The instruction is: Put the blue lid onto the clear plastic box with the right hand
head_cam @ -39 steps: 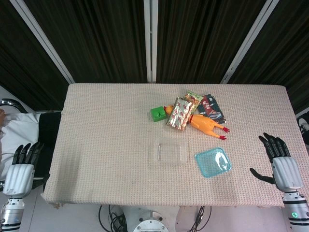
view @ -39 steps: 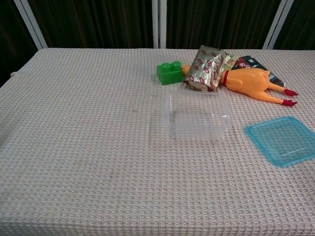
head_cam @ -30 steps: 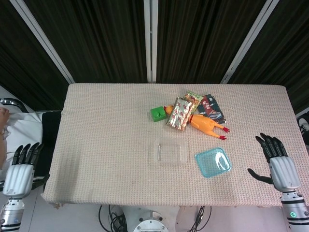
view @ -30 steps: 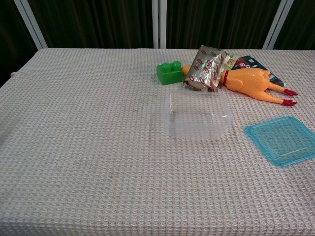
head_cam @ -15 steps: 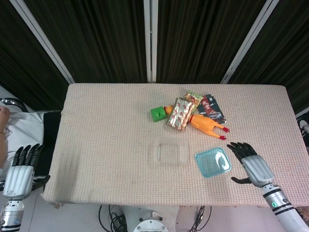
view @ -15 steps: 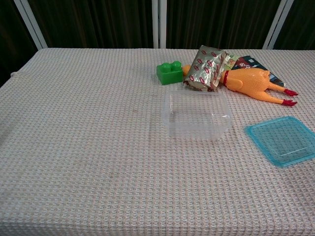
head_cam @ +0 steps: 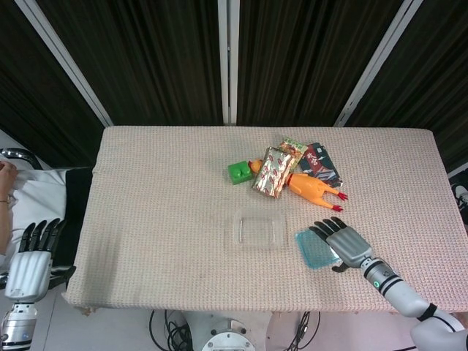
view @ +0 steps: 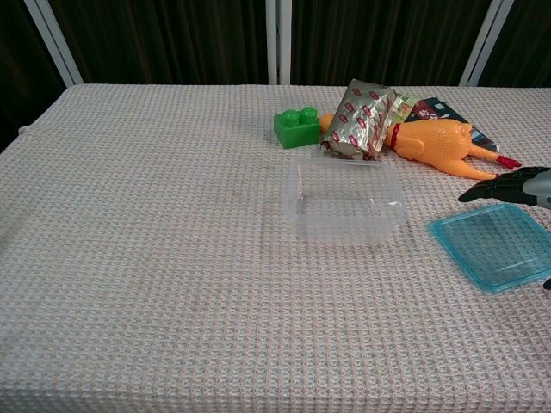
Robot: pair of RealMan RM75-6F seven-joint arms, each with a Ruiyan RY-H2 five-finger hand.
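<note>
Right hand (head_cam: 342, 244) has swung in from counter (head_cam: 161, 212) edge to hover over blue lid (view: 496, 245), fingers (view: 482, 193) spread wide w/ nothing held; lid lies flat just right of clear plastic box (view: 344, 199), so fingertips may skid it w/o lifting an edge.

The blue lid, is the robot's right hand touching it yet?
Cannot tell. The head view shows the right hand overlapping the blue lid; the chest view shows fingers above it, with no plain contact or gap.

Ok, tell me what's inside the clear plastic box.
Nothing: through the clear plastic box only the table cloth shows. The blue lid lies flat beside it, the right hand above the lid.
</note>
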